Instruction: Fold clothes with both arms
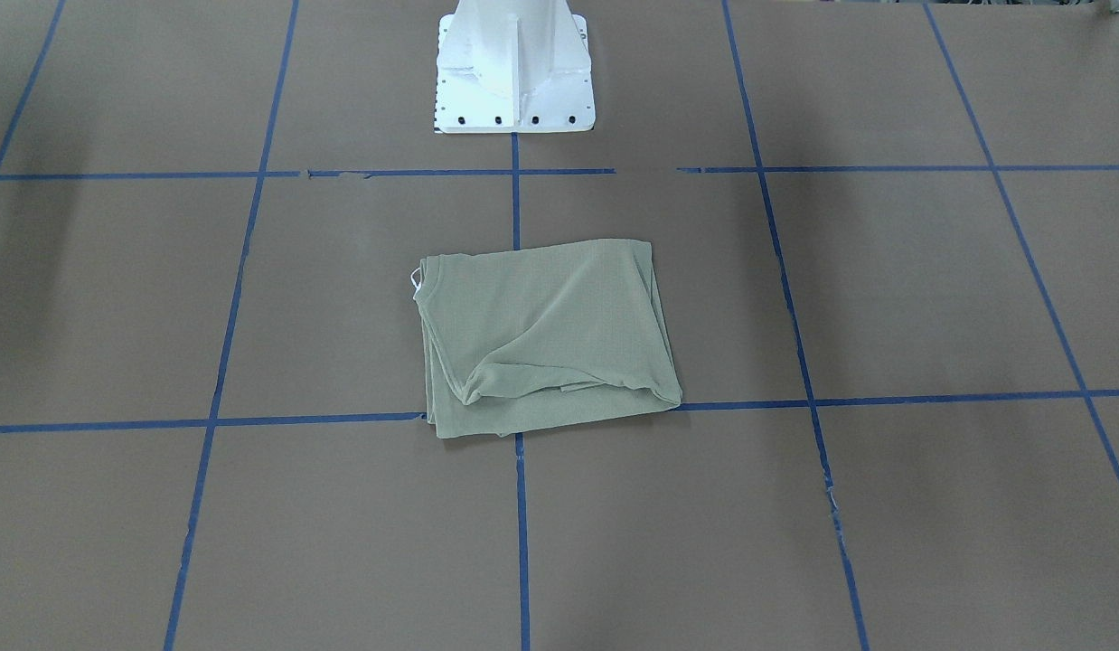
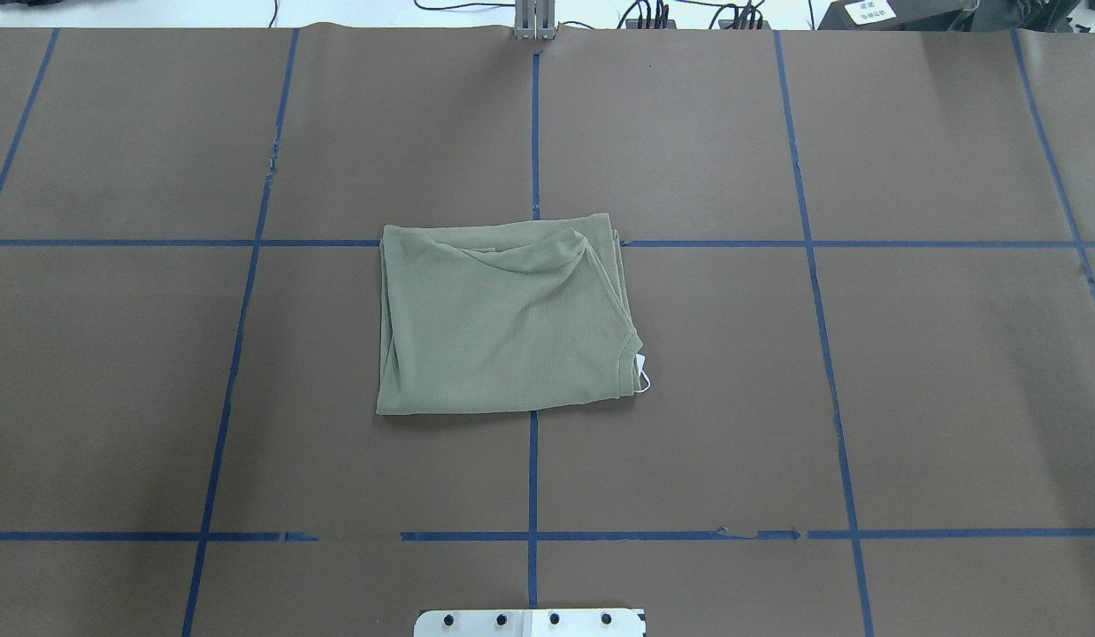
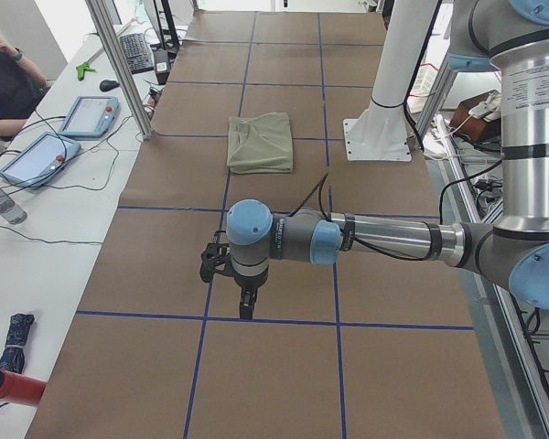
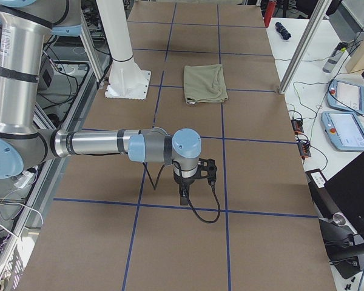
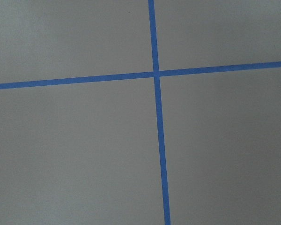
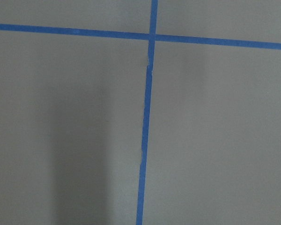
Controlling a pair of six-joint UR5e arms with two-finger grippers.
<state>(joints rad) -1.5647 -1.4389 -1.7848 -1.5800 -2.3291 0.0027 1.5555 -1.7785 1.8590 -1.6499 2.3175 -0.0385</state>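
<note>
Brown paper covers the table (image 2: 123,133), gridded with blue tape (image 2: 534,133). At the table's left end we find the left gripper (image 3: 246,309) pointing down well above the paper. It shows only in the side view, so we cannot tell whether its jaws stand apart or together; its wrist camera sees only paper and tape. In the centre, over a tape crossing in front of the white pedestal base (image 1: 514,81), lies the green shirt (image 2: 503,318). It is folded into a flat packet with its longer side running left to right, and the hang tag (image 2: 642,376) sits at the right corner nearer the robot. At the right end the right gripper (image 4: 183,197) hangs likewise, its state equally unreadable. Both are well apart from the shirt; we judge neither clearly nearer, and the folding looks finished.
</note>
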